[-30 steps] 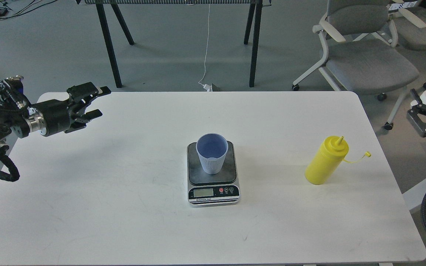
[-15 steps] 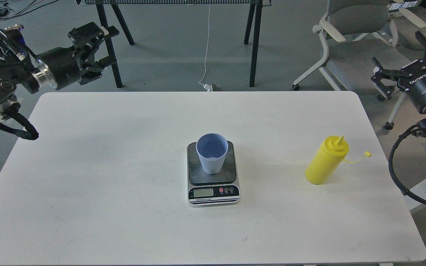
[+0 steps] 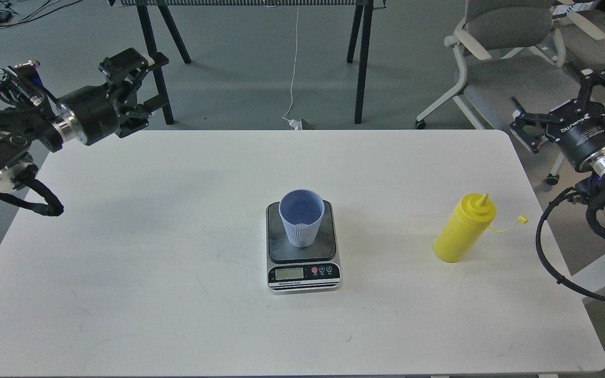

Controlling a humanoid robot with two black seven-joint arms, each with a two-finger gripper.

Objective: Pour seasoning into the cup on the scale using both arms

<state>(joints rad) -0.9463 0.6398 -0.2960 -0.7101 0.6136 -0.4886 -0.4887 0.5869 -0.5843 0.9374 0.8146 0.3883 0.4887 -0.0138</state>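
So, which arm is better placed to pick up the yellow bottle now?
The right. The right gripper hangs open just beyond the table's right edge, near the yellow bottle. The left gripper is past the far left corner, with the cup and scale in between.

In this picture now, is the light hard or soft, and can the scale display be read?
Head view: soft, even light; the bottle and cup cast only faint shadows on the table. Head view: the scale display is too small to read; no strong glare.

Bright, even overhead light, sharp focus throughout; soft faint shadows on the white table (image 3: 176,294), no glare.
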